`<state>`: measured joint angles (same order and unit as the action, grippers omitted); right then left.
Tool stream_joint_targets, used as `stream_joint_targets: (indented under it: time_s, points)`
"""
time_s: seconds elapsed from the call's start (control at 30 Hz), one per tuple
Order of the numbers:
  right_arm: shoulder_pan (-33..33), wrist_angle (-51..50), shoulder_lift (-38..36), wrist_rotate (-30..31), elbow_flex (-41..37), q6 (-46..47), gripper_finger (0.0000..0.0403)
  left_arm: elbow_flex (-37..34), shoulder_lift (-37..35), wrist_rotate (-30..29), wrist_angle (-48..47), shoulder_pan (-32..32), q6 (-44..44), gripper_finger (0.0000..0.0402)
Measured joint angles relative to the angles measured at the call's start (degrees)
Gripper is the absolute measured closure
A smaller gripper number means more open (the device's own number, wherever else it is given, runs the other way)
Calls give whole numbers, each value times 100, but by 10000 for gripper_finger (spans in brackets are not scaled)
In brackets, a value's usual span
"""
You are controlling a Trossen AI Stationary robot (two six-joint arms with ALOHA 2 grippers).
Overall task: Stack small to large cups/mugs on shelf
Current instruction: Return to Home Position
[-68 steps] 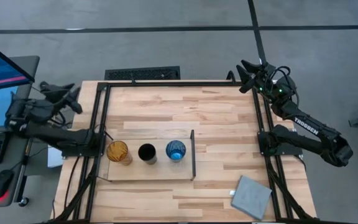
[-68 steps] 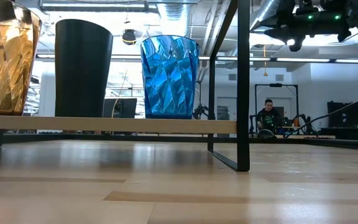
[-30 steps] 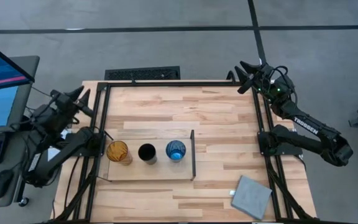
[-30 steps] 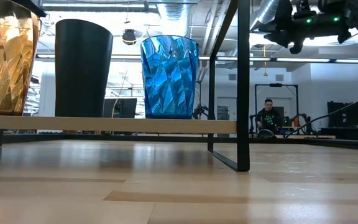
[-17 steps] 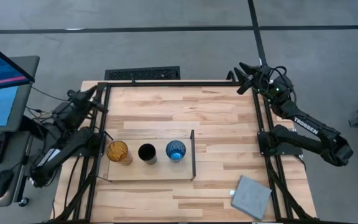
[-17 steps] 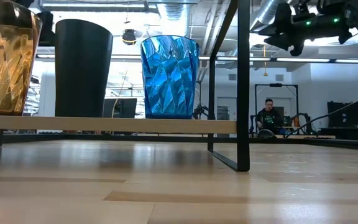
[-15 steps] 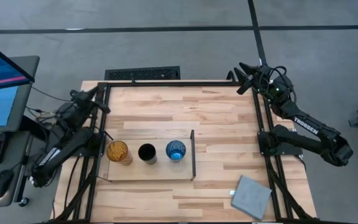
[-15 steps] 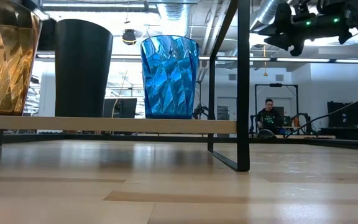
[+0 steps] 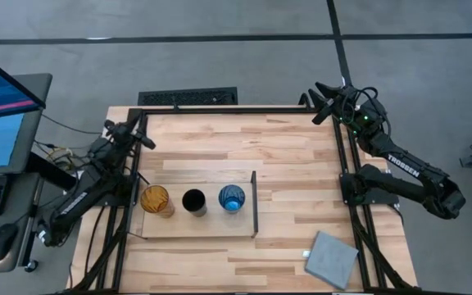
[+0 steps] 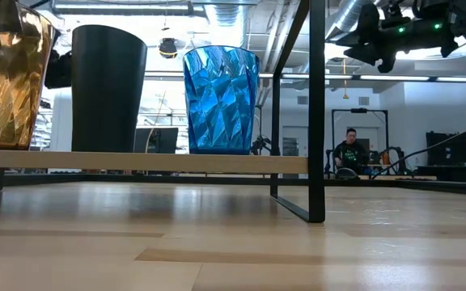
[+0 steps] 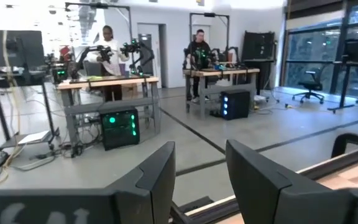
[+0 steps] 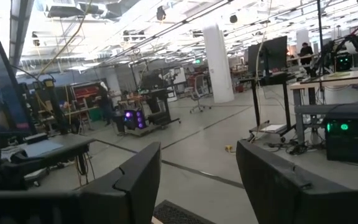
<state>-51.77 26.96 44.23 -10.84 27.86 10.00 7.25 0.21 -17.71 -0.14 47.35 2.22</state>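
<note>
1. The table is pale butcher-block wood, smooth with a soft sheen.
2. The shelf is pale, bare-looking plywood; its upright wall is thin, dark and matt.
3. The orange tumbler and the blue cup are translucent, faceted and glossy, like plastic.
4. The black cup is opaque, smooth and matt.
5. The grey pad looks matt.
6. The left gripper and right gripper have dark, matt, plastic-looking fingers.

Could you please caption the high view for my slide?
Orange tumbler, black cup, blue cup lined on the shelf; left gripper and right gripper open near far corners.
</note>
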Motion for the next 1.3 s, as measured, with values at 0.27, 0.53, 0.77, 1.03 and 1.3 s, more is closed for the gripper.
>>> stream_joint_targets:
  time_s: [0.27,0.53,0.77,1.03,1.3]
  points:
    - [0,-4,0,-1,0,2,173,-508,-4,-112,292,1,-224,267]
    - [-9,-104,0,31,-76,-236,173,-663,2,-128,474,1,-203,267]
    - [-11,1384,-45,632,-1275,-243,178,-667,4,-60,465,1,-233,267]
    - [-11,2150,-599,1027,-2422,90,205,-671,17,-95,463,1,-206,267]
    - [-11,1882,-1369,774,-2699,191,222,-678,32,-237,467,1,113,267]
